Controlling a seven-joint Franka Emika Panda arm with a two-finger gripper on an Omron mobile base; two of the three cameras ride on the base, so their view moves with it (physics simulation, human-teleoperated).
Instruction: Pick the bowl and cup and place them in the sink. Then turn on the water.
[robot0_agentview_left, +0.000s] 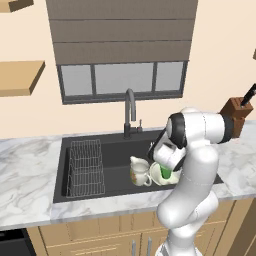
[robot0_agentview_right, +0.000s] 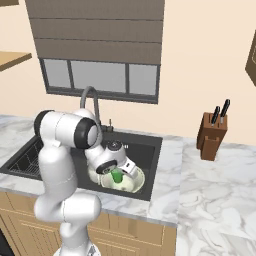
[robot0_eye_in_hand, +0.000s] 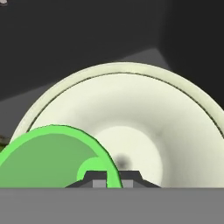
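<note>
pincer (robot0_eye_in_hand: 113, 178): closed on the cup (robot0_eye_in_hand: 52, 157) rim, low over the bowl (robot0_eye_in_hand: 144, 127)
bowl: already lying in the sink (robot0_agentview_left: 112, 150), beside a cream jug (robot0_agentview_left: 139, 171)
step: placing the cup; next, judged: release, then reach the faucet (robot0_agentview_left: 130, 112) lever

The left base view looks forward and down from behind the arm, which rises at lower right; the sink (robot0_agentview_left: 115, 165) lies mid-frame, the faucet (robot0_agentview_left: 130, 112) above centre. The right base view faces the same sink (robot0_agentview_right: 145, 150) from the other side, arm at lower left. The hand view sits very close, looking down into the bowl (robot0_eye_in_hand: 144, 113), the cup (robot0_eye_in_hand: 48, 153) at lower left.
</note>
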